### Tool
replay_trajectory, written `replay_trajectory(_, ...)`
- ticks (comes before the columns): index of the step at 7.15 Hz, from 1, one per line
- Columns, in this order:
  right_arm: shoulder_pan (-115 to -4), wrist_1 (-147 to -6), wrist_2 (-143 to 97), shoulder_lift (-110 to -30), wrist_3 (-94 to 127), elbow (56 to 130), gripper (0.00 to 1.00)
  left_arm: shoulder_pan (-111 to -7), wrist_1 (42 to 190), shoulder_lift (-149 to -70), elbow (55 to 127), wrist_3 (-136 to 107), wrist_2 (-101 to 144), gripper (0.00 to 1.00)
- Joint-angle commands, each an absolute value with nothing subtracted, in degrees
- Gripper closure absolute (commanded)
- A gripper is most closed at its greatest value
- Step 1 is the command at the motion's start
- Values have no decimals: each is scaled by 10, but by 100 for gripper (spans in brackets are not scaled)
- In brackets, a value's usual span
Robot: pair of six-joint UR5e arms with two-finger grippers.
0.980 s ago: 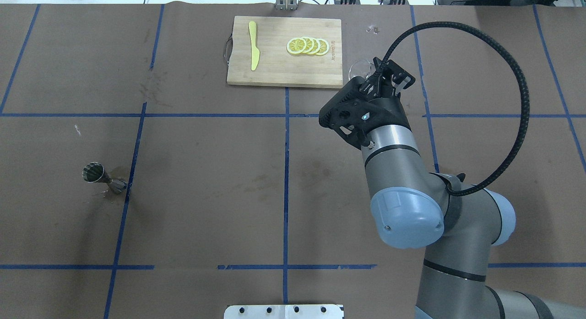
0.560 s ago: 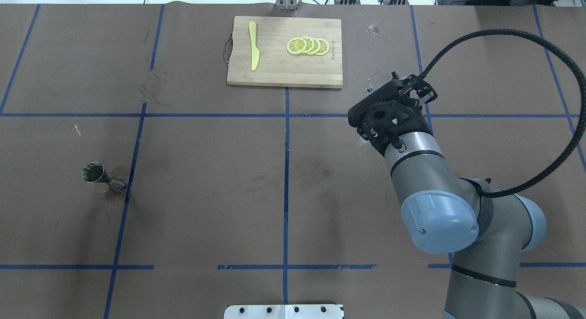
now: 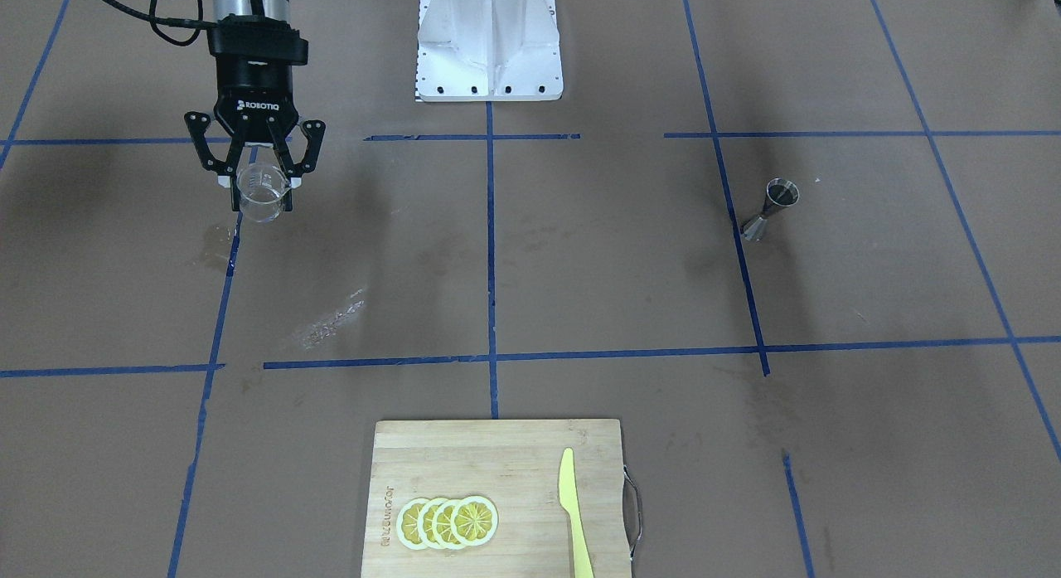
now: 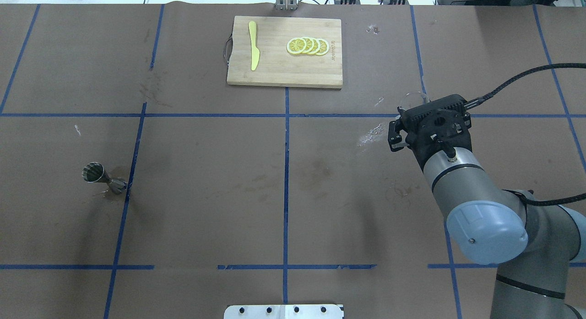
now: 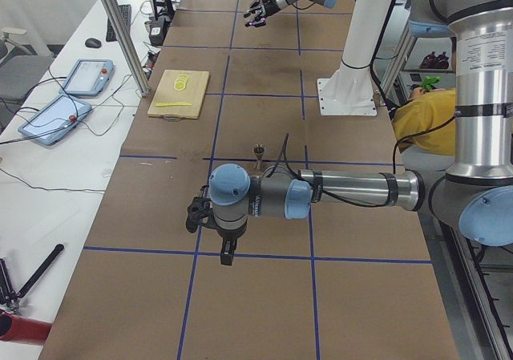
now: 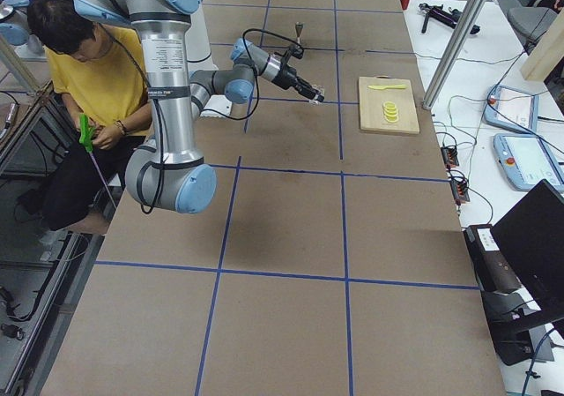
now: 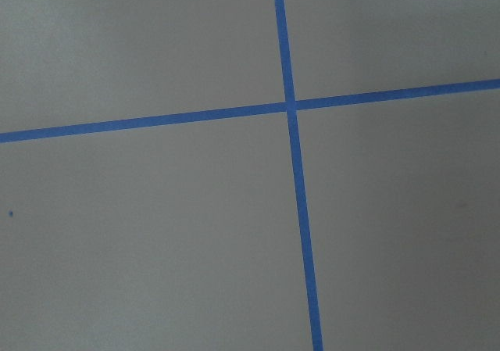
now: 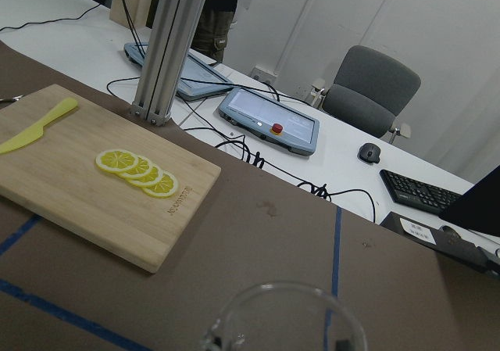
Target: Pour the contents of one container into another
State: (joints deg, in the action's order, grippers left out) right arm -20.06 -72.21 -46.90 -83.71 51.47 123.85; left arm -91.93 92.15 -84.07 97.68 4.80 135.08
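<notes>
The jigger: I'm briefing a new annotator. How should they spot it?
In the overhead view, go from the bamboo cutting board at the far edge toward the near left, to a blue tape line. The jigger stands alone beside it: small shiny steel hourglass, unlike the clear glass cup in the right gripper.

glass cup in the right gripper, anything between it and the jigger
Nothing visible does. Between the glass cup in the right gripper and the jigger lies only the table surface; the cutting board sits off to the far side of that line.
</notes>
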Motion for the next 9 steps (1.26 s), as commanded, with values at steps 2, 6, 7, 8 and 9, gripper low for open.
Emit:
replay_trajectory(2,-200,-488,-468,-938,568,1153,100,-919,922,-841,980,48,1351,0)
replay_trajectory(6,-163,-478,-406,-943,693,1081,100,-918,925,-845,985,47,1351,0)
replay_trajectory(7,-145,-476,-382,-943,713,1068,100,-918,926,-845,986,47,1351,0)
replay_trajectory(8,-129,-475,-354,-943,733,1043,100,-918,927,-845,987,47,1351,0)
replay_trajectory(9,-116,-457,-339,-943,745,1024,100,-918,927,-846,986,47,1352,0)
